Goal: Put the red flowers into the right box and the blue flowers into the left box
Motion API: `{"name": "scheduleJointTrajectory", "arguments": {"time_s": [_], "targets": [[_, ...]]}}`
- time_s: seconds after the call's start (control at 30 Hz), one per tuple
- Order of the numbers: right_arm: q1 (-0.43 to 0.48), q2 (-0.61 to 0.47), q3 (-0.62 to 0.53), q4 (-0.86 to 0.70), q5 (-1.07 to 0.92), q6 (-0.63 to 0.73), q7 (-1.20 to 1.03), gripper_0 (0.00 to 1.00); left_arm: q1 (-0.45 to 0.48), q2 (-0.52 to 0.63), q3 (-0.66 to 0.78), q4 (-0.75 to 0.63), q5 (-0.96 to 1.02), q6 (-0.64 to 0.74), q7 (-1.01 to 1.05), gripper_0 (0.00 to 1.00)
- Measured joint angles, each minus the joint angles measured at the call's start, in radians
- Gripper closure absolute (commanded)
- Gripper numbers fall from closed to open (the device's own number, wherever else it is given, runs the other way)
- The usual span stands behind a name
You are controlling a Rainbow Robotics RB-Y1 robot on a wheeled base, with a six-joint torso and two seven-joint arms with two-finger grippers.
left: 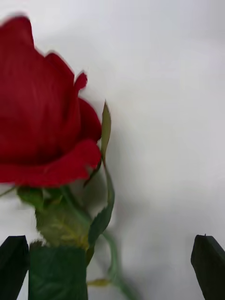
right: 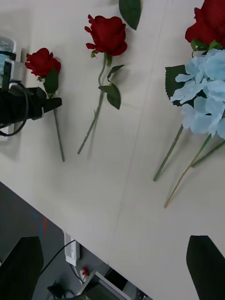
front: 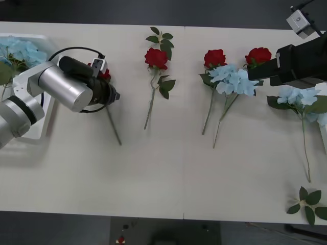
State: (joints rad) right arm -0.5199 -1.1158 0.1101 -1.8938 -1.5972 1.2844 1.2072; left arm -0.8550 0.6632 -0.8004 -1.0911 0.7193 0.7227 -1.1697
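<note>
Red rose (left: 44, 110) between spread left claw (left: 112, 267) fingers, other stems well apart.

red flowers (front: 156, 58): deep red, green stems | blue flowers (front: 234, 79): pale sky-blue | table (front: 153, 173): cream

i see a pale table (front: 153, 178) with a seam down its middle. on it lie four red flowers (front: 156, 58), blue flowers (front: 235, 80) to the right, loose leaf sprigs (front: 308, 204), and the left box (front: 36, 122) at far left.
</note>
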Motion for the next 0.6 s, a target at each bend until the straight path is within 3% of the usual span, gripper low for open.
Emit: {"name": "scheduleJointTrajectory", "arguments": {"time_s": [0.27, 0.5, 0.53, 0.57, 0.6], "targets": [[0.000, 0.000, 0.000, 0.001, 0.001, 0.000, 0.000, 0.10, -0.005, -0.060, 0.002, 0.195, -0.052, -0.193, 0.000, 0.00], [0.000, 0.000, 0.000, 0.003, 0.001, 0.000, 0.000, 0.11, -0.051, -0.117, 0.024, 0.307, -0.117, -0.236, 0.000, 0.00], [0.000, 0.000, 0.000, 0.004, 0.001, 0.000, 0.000, 0.10, -0.055, -0.121, 0.024, 0.316, -0.118, -0.240, 0.000, 0.08], [0.000, 0.000, 0.000, 0.006, 0.001, 0.000, 0.000, 0.10, -0.058, -0.124, 0.024, 0.321, -0.122, -0.241, 0.000, 0.60], [0.000, 0.000, 0.000, 0.007, 0.001, 0.000, 0.000, 0.11, -0.058, -0.125, 0.024, 0.321, -0.129, -0.241, 0.000, 1.00]]}}
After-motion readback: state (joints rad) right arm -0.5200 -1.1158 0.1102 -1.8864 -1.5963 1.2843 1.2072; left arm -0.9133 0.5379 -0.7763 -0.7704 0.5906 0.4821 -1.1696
